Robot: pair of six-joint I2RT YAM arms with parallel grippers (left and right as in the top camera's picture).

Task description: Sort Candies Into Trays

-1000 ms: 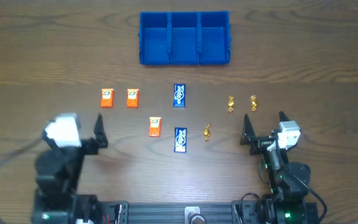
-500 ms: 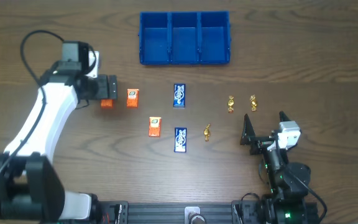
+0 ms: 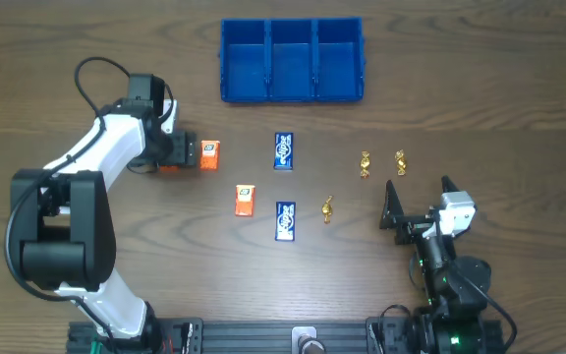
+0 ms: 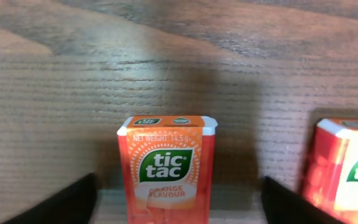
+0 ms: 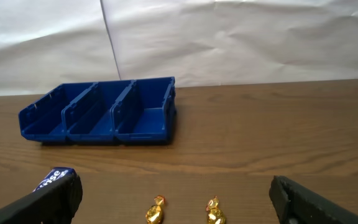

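At the left end of the candy row, my left pincer [image 4: 178, 202] stands wide apart around an orange box [image 4: 166, 165] lying on the table [image 4: 61, 93]; picking up, I judge: next close squarely, lift, carry to the blue tray [image 3: 293, 95]

A dark brown wood-grain table [image 3: 519, 98] spread under everything, its grain running side to side. Behind its far edge hung a creased white backdrop [image 5: 241, 37], split by a thin dark vertical seam [image 5: 109, 37]. The light was soft and even.
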